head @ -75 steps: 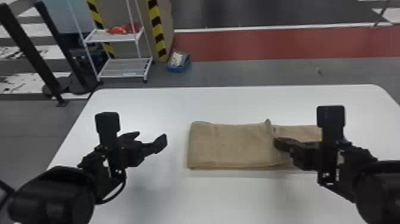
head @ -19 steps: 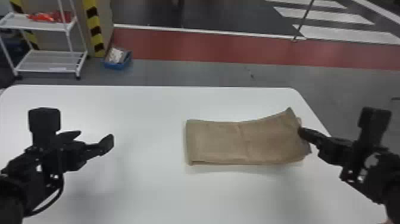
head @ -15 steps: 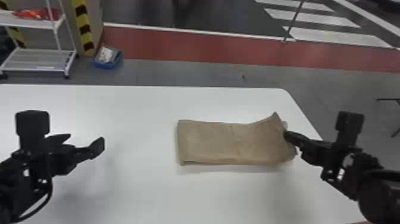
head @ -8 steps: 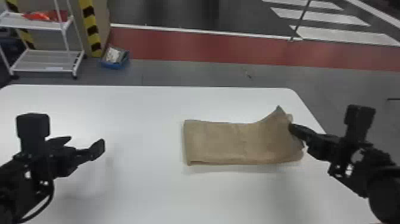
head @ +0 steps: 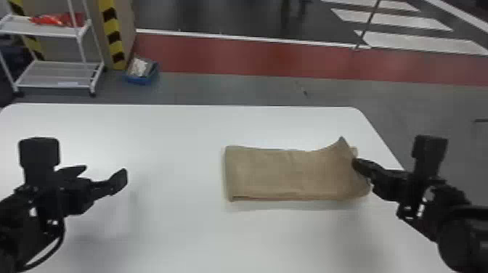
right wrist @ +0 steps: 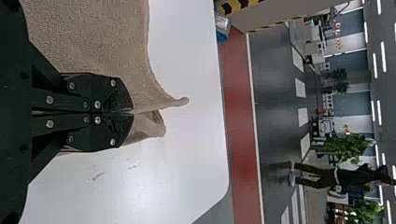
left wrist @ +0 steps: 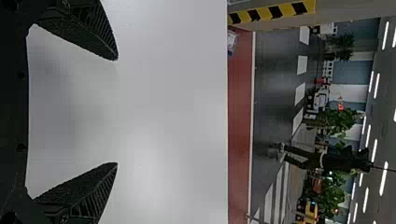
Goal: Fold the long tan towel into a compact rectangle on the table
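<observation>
A: Where's the towel (head: pixel 290 174)?

B: On the white table (head: pixel 174 232), towards its right side. Long strip lying across, already doubled: layers show along the near edge (head: pixel 261 198). Left end flat. Far corner (head: pixel 342 145) of the right end stands up in a peak.

A: And the jaws?

B: Right gripper (right wrist: pixel 132 112): closed, fingers meeting on a pinch of cloth at the towel's right end. A loose flap (right wrist: pixel 156 122) pokes out beside the peak. Left gripper (left wrist: pixel 116 111): spread wide, nothing between the fingers, waiting over the table, well apart from the towel's left end.

A: Which step, would you say?

B: My reading: lengthwise folding looks done, and the gripped cloth has been brought rightward to the right end, about to be let go. Could equally be a tug to square that end; I can't tell from where I stand.

A: What does the next move want?

B: Let go of the cloth there, then press flat.

A: Worry?

B: The bite. I can't tell whether it has every layer. If only the upper ones, the lower cloth may have stayed behind and the rectangle come out skewed.
</observation>
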